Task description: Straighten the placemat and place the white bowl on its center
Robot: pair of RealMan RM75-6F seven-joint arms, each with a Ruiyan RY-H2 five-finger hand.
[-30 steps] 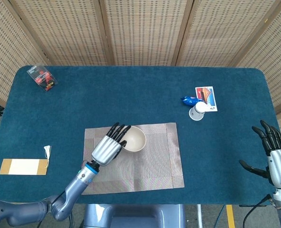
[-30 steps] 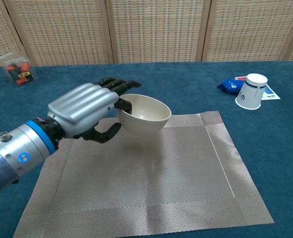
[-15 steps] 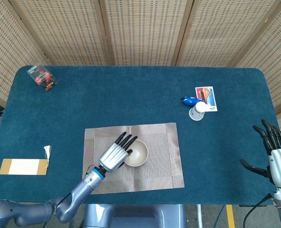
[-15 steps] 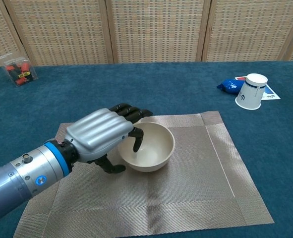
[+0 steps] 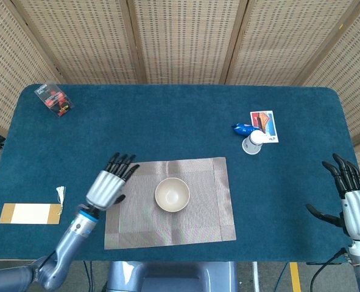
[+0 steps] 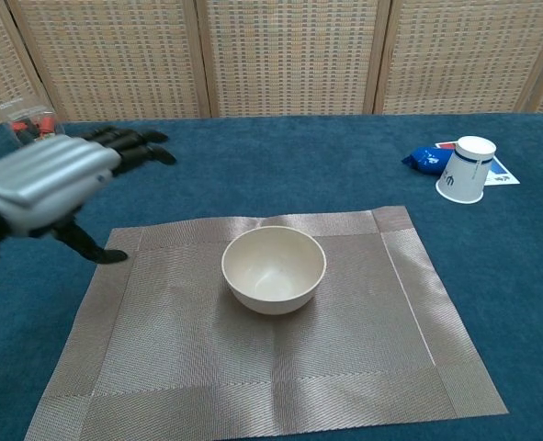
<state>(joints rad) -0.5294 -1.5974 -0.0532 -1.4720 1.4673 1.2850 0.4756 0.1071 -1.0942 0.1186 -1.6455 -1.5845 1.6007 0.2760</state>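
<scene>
Left hand [image 5: 108, 187] hangs empty, fingers spread, at the mat's [image 5: 210, 219] left edge; right hand [image 5: 353, 204], lower right, likewise released; bowl [image 5: 172, 194] sits upright mid-mat, placement judged done, next move only arm withdrawal.

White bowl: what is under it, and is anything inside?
The white bowl sits upright on the placemat, near its middle. Its visible interior is empty. The mat beneath its base is covered.

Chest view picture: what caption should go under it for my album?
White bowl sits upright on the placemat, left hand open beside it.
</scene>
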